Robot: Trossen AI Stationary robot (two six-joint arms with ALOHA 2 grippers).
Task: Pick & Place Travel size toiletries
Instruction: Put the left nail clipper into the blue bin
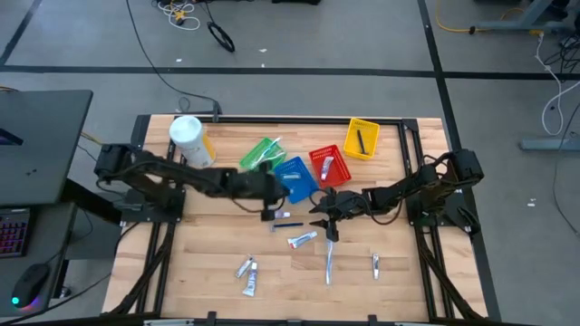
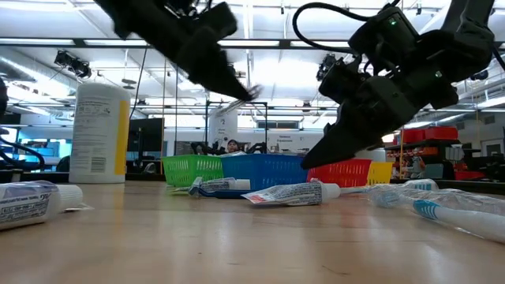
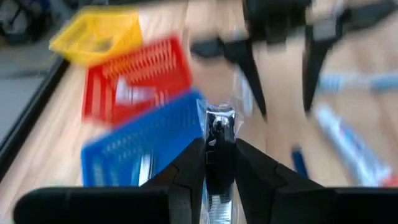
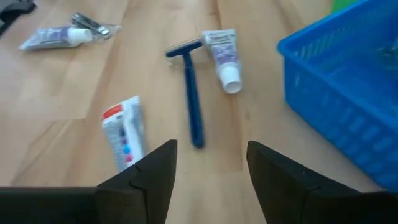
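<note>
My left gripper [image 1: 270,197] hangs above the table beside the blue basket [image 1: 295,178] and is shut on a small shiny silver item [image 3: 219,124]. My right gripper [image 1: 324,215] is open, low over the table, touching nothing. In its wrist view a dark blue razor [image 4: 189,93] and a white tube [image 4: 224,59] lie flat ahead of the open fingers [image 4: 208,168]. Another tube [image 4: 124,134] lies beside them. More tubes [image 1: 246,270], a tube [image 1: 302,239] and a toothbrush [image 1: 329,258] lie on the wood. My left gripper pinches the silver item's lower part [image 3: 217,152] between its two fingers. The item's free end [image 3: 219,115] sticks out past the fingertips. It is lifted clear of the table, over the edge of the blue basket [image 3: 143,149].
Green [image 1: 261,154], red [image 1: 328,165] and yellow [image 1: 361,138] mesh baskets sit in a row toward the far edge. A big white canister [image 1: 190,140] stands at the far left. The two grippers are close together at mid-table. A small item [image 1: 375,264] lies near the near edge.
</note>
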